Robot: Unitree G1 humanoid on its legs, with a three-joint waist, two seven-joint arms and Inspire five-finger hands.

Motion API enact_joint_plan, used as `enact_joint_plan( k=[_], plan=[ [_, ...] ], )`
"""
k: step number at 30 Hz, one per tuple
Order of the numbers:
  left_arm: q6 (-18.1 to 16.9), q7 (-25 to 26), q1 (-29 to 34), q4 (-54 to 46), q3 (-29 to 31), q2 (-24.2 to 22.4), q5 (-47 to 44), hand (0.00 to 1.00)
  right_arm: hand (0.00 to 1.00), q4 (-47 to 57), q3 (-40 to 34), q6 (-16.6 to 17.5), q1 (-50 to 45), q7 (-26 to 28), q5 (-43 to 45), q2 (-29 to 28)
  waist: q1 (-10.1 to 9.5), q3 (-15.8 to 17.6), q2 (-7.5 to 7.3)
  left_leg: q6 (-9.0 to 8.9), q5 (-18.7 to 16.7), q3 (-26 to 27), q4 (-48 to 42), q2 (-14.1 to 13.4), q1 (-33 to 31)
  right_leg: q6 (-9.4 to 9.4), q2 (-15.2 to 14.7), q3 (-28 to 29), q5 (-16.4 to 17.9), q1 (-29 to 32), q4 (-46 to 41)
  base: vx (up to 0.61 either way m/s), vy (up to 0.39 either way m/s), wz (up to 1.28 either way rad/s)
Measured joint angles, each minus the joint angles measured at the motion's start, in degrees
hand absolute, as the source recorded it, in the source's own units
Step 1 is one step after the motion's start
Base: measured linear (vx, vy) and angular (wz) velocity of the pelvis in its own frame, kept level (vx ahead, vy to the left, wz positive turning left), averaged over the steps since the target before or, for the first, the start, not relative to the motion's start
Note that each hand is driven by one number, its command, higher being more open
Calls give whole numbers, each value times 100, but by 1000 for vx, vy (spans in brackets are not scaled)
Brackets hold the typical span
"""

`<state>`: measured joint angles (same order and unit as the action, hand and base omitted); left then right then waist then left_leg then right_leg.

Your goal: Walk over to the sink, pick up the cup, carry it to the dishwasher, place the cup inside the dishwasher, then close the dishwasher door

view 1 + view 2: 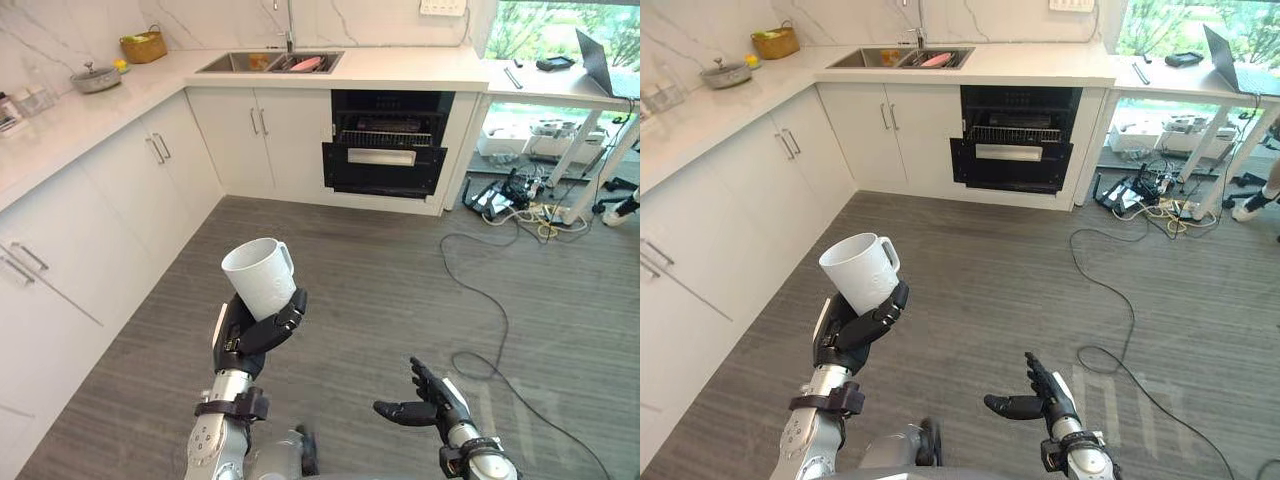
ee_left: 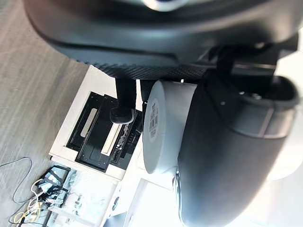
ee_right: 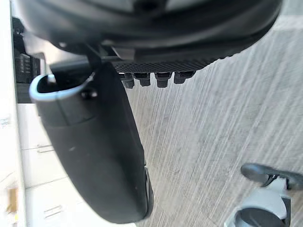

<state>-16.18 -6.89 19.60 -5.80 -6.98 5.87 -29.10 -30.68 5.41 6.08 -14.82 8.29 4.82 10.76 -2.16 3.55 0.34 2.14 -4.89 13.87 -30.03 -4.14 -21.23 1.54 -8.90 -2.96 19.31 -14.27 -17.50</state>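
2 hands: the left hand [image 1: 250, 338] curls its fingers round a tilted white mug [image 1: 260, 278]; the right hand [image 1: 432, 402] is empty, fingers loosely extended. Ahead, the dishwasher [image 1: 385, 155] stands part-open.

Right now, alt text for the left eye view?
The dark left hand grips a white ceramic cup above grey plank floor; the right hand hangs open, empty. Ahead, the black dishwasher stands open right of the steel sink.

We hold a white cup [image 1: 862, 272] tilted in our left hand [image 1: 850, 335], fingers curled round its lower part; our right hand [image 1: 1035, 403] hovers empty, fingers loosely straight, above the grey floor [image 1: 980, 260]; ahead, the dishwasher [image 1: 1012, 150] stands with its door partly open, just right of the sink [image 1: 890, 58].
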Motion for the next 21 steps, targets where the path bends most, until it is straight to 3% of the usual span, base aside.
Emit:
enact_joint_plan(
  k=[2,3,4,5,6,8,10,12,14,15,16,17,18,19,20,21],
  plan=[
    [10,-2,-123,2,-33,40,-10,0,100,-134,-4,7,69,23,1,-6,3,21,-76,176,-550,39,-520,116,-128,70,-157,125,-26,38,-322,514,263,8],
    [16,2,-122,16,-62,-7,-1,0,100,-267,-60,6,81,50,1,-4,13,14,-120,212,-861,93,-688,251,-36,378,-316,227,-144,258,-1059,572,309,10],
    [16,3,-120,24,-88,7,1,0,100,-409,-105,7,79,47,0,-27,42,47,-195,243,-1091,123,-742,432,207,911,-508,381,-540,669,-2264,481,249,13],
    [15,12,-121,25,-89,21,1,0,100,-485,-109,7,84,48,0,-50,61,55,-239,281,-1178,118,-741,522,346,1004,-591,453,-718,930,-2925,493,203,21],
    [19,63,-117,64,-113,72,21,0,100,-608,-99,8,70,61,-2,-90,131,72,-265,332,-1282,101,-705,612,676,895,-640,422,-709,1368,-4018,497,151,16],
    [23,196,-117,169,-83,77,100,0,100,-715,-31,18,17,82,-39,-149,156,87,-224,349,-1294,52,-188,673,1453,492,-547,71,-430,1986,-4551,544,129,7],
    [22,216,-257,135,-154,79,100,0,100,-537,-36,44,-98,109,-61,-250,172,113,-167,287,-1253,-191,380,611,2042,197,-287,-394,-128,2546,-4075,392,20,29],
    [22,220,-464,91,-327,83,101,0,100,-208,-41,86,-283,133,-61,-290,208,153,-97,221,-1262,-458,661,490,2392,172,-43,-551,-67,2925,-3150,391,-68,69],
    [26,196,-637,68,-376,78,103,0,100,63,-45,137,-391,153,-59,-335,340,132,-132,23,-1371,-809,685,416,2520,283,190,-325,-292,3223,-2090,385,-122,90],
    [41,187,-650,55,-373,85,103,0,100,113,-46,169,-407,161,-62,-398,394,84,-221,-112,-1488,-947,690,423,2648,197,222,-150,-739,3304,-1523,404,-191,79],
    [52,186,-600,48,-353,85,105,0,100,128,-29,171,-435,161,-63,-449,398,7,-341,-223,-1651,-1047,682,443,2836,-41,193,-156,-1369,3285,-1203,542,-287,68],
    [56,187,-548,12,-351,92,105,0,100,147,5,170,-462,167,-66,-465,397,-41,-421,-300,-1733,-1082,627,472,2929,-114,163,-206,-1681,3233,-1096,608,-346,53],
    [81,203,-463,17,-336,-34,97,0,100,156,7,148,-438,172,-66,-411,364,-57,-285,-432,-1885,-1137,180,241,2944,-75,249,-389,-1387,3083,-1283,503,-291,39],
    [80,197,-426,6,-359,-63,99,0,100,183,-10,144,-440,158,-61,-409,359,-53,-205,-444,-1878,-1146,-215,110,2815,-114,312,-487,-1262,2942,-1223,510,-315,61],
    [80,175,-399,-23,-457,-173,102,0,100,309,-65,143,-452,130,-51,-293,303,-67,114,-500,-1582,-1098,-1675,-371,2154,-237,583,-805,-1026,2702,-1134,367,-238,47],
    [80,167,-397,-36,-476,-192,102,0,100,325,-64,142,-434,127,-51,-254,274,-59,183,-475,-1345,-1021,-2085,-531,1957,-287,654,-849,-946,2611,-1125,356,-233,36]
  ],
)
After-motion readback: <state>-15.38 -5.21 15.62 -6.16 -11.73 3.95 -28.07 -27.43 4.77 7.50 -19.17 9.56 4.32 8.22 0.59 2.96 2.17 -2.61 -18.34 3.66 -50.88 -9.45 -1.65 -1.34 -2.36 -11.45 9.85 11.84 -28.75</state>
